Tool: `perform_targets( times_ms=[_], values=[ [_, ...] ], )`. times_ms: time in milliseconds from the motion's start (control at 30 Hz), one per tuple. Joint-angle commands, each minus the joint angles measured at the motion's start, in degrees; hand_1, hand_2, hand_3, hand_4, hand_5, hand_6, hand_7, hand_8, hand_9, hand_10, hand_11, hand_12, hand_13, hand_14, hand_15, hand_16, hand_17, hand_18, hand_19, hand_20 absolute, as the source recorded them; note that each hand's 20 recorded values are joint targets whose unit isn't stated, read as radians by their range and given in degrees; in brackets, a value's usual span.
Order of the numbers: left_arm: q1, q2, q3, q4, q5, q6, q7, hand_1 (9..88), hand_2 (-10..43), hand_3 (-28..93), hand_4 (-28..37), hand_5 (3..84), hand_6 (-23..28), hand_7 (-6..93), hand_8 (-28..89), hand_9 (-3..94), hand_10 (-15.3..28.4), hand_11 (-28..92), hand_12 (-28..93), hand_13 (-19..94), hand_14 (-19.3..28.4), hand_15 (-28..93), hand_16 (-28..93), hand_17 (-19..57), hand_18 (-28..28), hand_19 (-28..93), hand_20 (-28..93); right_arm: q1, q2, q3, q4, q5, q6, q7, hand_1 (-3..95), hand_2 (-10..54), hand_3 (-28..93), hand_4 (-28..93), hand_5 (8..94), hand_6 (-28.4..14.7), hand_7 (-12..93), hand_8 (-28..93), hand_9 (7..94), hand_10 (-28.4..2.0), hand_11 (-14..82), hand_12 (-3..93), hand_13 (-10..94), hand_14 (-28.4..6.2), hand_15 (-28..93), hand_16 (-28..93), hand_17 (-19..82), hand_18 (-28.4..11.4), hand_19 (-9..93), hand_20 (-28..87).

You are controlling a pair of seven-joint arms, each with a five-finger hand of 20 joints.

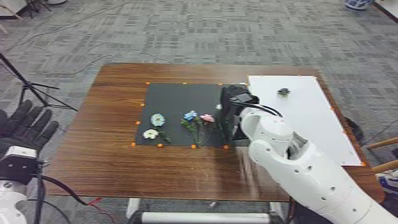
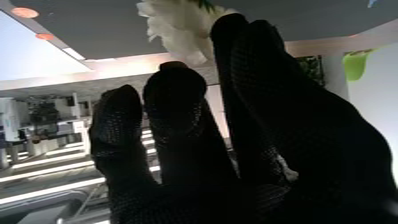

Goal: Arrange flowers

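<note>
- The white flower (image 2: pixel 175 30) is at the right hand's fingers in the right wrist view, over the dark mat; if held, it is probably about to be set down there.
- The right hand (image 1: pixel 234 111) is at the mat's right side in the head view, its fingers extended rather than curled, perhaps to slip in beside a thin stem. Whether it touches the flower, I cannot tell.
- Left of that hand, the pink flower (image 1: pixel 207 118) and the blue flower (image 1: pixel 190 114) lie near each other on the black mat (image 1: pixel 178 96), stems towards the robot, likely so each stem can be reached.
- Farther left are the pale blue flower (image 1: pixel 157 119) and, nearer the robot, the small white flower (image 1: pixel 151 134); the spacing probably keeps blooms from snagging.
- A small dark object (image 1: pixel 283 92) sits on the white board (image 1: pixel 306 117), too small to name.
- Both surfaces lie on the brown table (image 1: pixel 120 100), likely to mark out work areas.
- The left hand (image 1: pixel 27 127) is open beyond the table's left side, out of the right arm's way.
</note>
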Motion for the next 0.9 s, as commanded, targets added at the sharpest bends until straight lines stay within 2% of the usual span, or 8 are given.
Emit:
perform_targets(
  times_ms=[33,300,400,467,600,733,800,900],
  values=[
    [0.88,-0.73,-0.24,-0.55,-0.72,0.29,0.68,28.5,13.7,69,-28.3,34.9,7.7,10.8,-7,29.6,13.1,14,13,21,12.8,27,-4,-4.4,10.5,24,11,-0.86,0.28,1.85,-1.92,0.22,-3.09,-0.04,58.6,-9.5,70,-28,74.0,-2.0,30,10,54.5,-19.6,6.8,12.8,68,-7.2,69,37,37,-25.3,87,36],
    [0.85,-0.82,-0.27,-0.56,-0.67,0.2,0.63,28.3,14.1,69,-28.3,35.0,7.7,10.8,-7,29.8,13.0,14,13,21,12.8,27,-4,-4.4,10.5,24,11,-2.49,0.27,5.21,-4.25,1.88,-6.73,-0.13,55.6,-9.5,67,-28,66.0,-1.4,61,18,53.2,-20.5,6.4,12.6,68,-8.9,70,33,37,-25.4,86,36],
    [0.86,-0.82,-0.19,-0.51,-0.7,0.16,0.67,28.1,14.2,69,-28.3,35.0,7.7,10.7,-7,29.8,13.0,14,13,21,12.8,27,-4,-4.4,10.5,24,11,-3.1,1.12,5.95,-4.47,1.17,-1.56,0.92,54.8,-9.5,66,-28,64.6,-2.0,66,21,53.2,-20.5,6.5,12.6,68,-9.4,71,32,37,-25.5,86,36],
    [1.09,-0.89,-0.34,-0.56,-0.54,0.27,0.49,28.1,14.2,69,-28.3,35.0,7.7,10.7,-7,29.8,13.1,14,13,21,12.8,27,-4,-4.4,10.5,24,11,-3.45,3.03,3.31,-3.49,-1.91,9.82,2.59,54.0,-9.5,67,-28,61.5,-2.8,68,21,53.9,-20.5,6.9,13.2,68,-9.3,72,30,37,-25.4,87,36],
    [1.59,-1.2,-0.52,-0.71,-0.52,0.14,0.57,28.0,14.5,69,-28.3,35.0,7.7,10.6,-7,29.9,13.1,14,13,22,12.9,27,-4,-4.5,10.6,24,12,-4.63,3.71,4.93,-3.53,-2.21,11.37,4.42,52.1,-9.5,76,-27,46.8,-6.8,75,15,55.9,-20.8,15.8,18.2,67,-6.7,71,35,38,-25.0,89,35],
    [1.43,-1.13,-0.45,-0.75,-0.52,0.45,0.56,27.7,14.7,69,-28.3,35.0,7.7,10.5,-7,29.9,13.2,15,13,22,12.9,28,-4,-4.6,10.6,24,12,-3.54,3.08,6.34,-0.17,-4.26,11.43,5.91,50.2,-9.5,80,-27,44.1,-10.6,55,-11,52.0,-22.1,19.8,18.1,65,-7.5,71,35,38,-25.7,90,35],
    [1.27,-1.13,-0.22,-0.72,0.26,0.55,0.23,27.7,14.9,69,-28.3,35.1,7.6,10.6,-7,30.0,13.1,15,13,22,12.9,28,-4,-4.5,10.6,24,12,-2.29,3.16,6.52,1.47,-4.49,9.79,6.66,50.7,-9.5,80,-28,46.1,-10.9,27,-8,52.0,-22.2,18.3,17.2,65,-8.4,71,35,37,-26.5,90,34],
    [1.31,-1.07,0.33,-0.76,0.08,0.1,0.31,27.7,14.9,69,-28.3,35.5,6.6,11.1,-7,30.2,13.0,15,13,22,12.9,28,-4,-4.5,10.6,24,12,-0.51,3.04,6.31,4.24,-8.88,5.62,5.05,52.9,-9.5,78,-28,47.2,-10.2,15,-7,48.9,-20.3,12.8,14.7,65,-9.2,71,35,36,-26.8,88,32]
  ],
)
